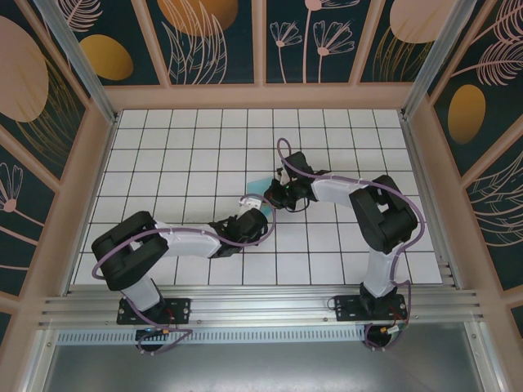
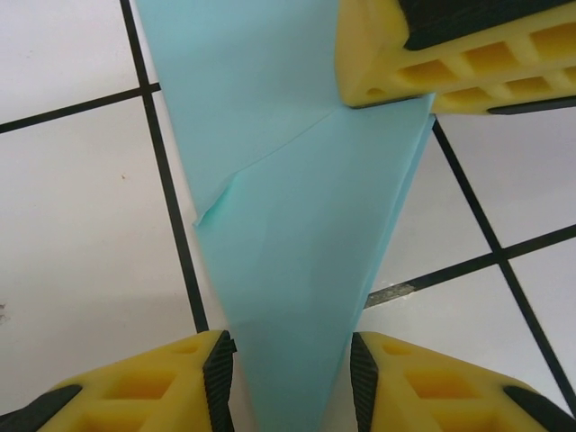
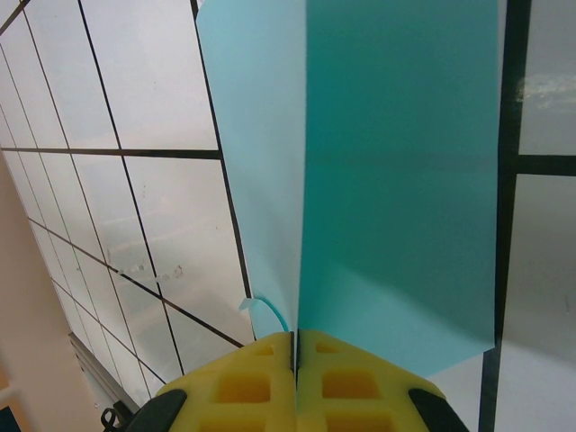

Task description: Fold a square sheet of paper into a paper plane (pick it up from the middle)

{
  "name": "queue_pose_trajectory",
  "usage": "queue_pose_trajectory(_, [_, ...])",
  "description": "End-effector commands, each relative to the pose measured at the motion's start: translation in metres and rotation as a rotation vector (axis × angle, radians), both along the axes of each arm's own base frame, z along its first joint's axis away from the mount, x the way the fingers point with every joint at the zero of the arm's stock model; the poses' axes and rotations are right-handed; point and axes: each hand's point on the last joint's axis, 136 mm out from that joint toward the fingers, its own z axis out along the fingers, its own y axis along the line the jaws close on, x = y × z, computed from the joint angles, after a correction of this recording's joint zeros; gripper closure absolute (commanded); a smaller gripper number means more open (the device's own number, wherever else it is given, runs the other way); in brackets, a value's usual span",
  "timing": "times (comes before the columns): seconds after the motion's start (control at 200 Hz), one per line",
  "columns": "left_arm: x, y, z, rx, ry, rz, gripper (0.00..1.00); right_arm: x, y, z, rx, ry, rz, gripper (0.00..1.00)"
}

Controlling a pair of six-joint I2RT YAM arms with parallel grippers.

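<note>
My left tool (image 2: 292,360) is spread, one pad either side of the narrow point of the paper (image 2: 297,207). The pads sit just beside its edges and, as far as I can judge, are not clamping. From there the paper runs straight away from me and widens as it goes. Its long axis lies in line with my reach, and a slanting crease crosses it partway up. At the wide far end my right tool (image 3: 295,342) is pressed together on the paper, pinching it where a straight fold begins. That fold leads away from the right fingers. The right tool comes in from the side, across the left tool's line, near the middle of the worktop (image 1: 196,139), with the paper (image 1: 257,186) between them. My left tool is nearer the point, so a pinch there looks the likely next move.
</note>
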Motion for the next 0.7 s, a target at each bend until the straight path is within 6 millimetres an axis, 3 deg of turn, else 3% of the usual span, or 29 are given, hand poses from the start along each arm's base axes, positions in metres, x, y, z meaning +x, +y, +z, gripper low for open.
queue_pose_trajectory(0.0, [0.0019, 0.0028, -0.0049, 0.032, 0.004, 0.016, 0.57, 0.0021, 0.0069, 0.0215, 0.046, -0.024, 0.005, 1.00])
queue_pose_trajectory(0.155, [0.0019, 0.0025, -0.0033, 0.026, -0.001, 0.013, 0.58, 0.0014, 0.0062, 0.0214, 0.044, -0.025, 0.005, 1.00])
queue_pose_trajectory(0.41, [0.0027, 0.0049, -0.0002, 0.026, -0.010, 0.022, 0.71, 0.0011, 0.0033, 0.0192, 0.027, -0.024, 0.001, 1.00])
queue_pose_trajectory(0.696, [0.0034, 0.0055, 0.0007, 0.027, -0.013, 0.026, 0.78, 0.0008, 0.0023, 0.0187, 0.017, -0.026, 0.004, 0.99])
